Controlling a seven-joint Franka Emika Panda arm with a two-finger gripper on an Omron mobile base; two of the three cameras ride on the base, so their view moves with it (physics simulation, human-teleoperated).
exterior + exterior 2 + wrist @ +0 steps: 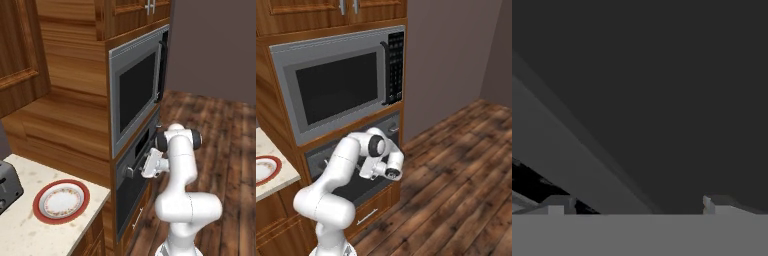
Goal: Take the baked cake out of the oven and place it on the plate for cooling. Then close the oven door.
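Note:
The oven sits under the microwave, and its dark oven door stands upright against the front. My gripper is at the door's upper part, close to the horizontal bar handle. In the hand view the gripper is open, its fingertips wide apart, and the grey handle bar runs slantwise before the dark door panel. Nothing is held. From the right, my gripper faces the oven door. The red-rimmed plate lies bare on the counter. The baked cake is hidden.
A large grey microwave with a keypad fills the cabinet above the oven. A toaster stands at the counter's left edge. The pale counter ends beside the oven column. Wooden floor stretches to the right.

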